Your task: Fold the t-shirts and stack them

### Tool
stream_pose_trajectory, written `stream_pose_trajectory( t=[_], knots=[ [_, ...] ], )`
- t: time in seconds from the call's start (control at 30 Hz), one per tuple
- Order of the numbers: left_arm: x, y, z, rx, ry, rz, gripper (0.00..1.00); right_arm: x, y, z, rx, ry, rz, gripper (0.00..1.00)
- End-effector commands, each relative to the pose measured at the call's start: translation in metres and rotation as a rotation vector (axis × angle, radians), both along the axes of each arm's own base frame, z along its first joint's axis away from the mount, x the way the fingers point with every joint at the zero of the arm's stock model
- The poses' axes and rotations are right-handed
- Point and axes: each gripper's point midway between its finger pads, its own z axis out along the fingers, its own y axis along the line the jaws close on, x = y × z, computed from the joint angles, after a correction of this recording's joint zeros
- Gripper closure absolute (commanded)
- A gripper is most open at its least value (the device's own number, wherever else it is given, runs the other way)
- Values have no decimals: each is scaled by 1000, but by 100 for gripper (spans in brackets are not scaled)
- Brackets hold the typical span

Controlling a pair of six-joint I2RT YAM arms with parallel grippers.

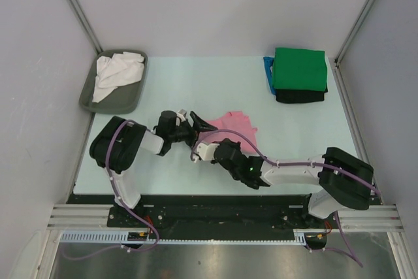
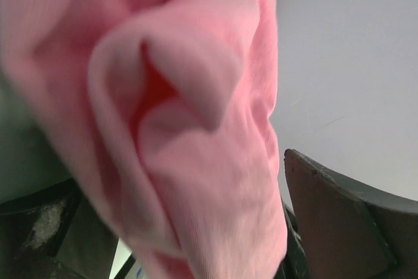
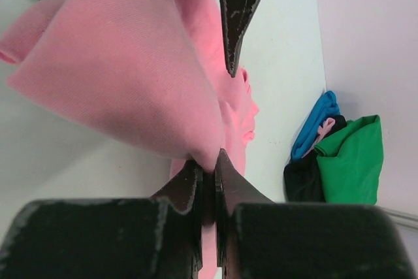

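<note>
The pink t-shirt (image 1: 234,124) lies bunched at the table's centre. It looks soft, light and floppy, best pinched at a hem. The right gripper (image 3: 208,174) is clamped on a fold of it. The left gripper (image 1: 198,127) gapes wide, with cloth seemingly between its fingers. The folded stack (image 1: 299,74) sits at two o'clock. No writing shows.

The pale worktop (image 1: 196,83) carries a grey tray (image 1: 88,96) at ten o'clock, a folded stack at two o'clock, black t-shirt (image 1: 299,97) lowest, green t-shirt (image 1: 299,68) on top, blue t-shirt (image 1: 268,73) showing at its left, and a bunched pink t-shirt (image 1: 235,122) near the centre.
</note>
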Motion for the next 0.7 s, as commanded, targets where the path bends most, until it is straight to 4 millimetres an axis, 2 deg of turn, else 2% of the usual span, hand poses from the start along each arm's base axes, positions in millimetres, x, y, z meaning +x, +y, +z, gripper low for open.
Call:
stream_pose_trajectory(
  t=[0.0, 0.17, 0.37, 0.67],
  knots=[
    [4, -8, -17, 5, 70, 13, 0, -13, 0, 26, 73, -33, -13, 100],
    [5, -8, -25, 26, 78, 7, 0, -25, -4, 29, 81, -38, -16, 100],
    [12, -15, -17, 39, 20, -35, 1, -42, -15, 17, 97, -9, -30, 100],
    [15, -33, 20, -41, -87, -85, 44, -52, -17, 1, 111, 17, -39, 100]
  ],
)
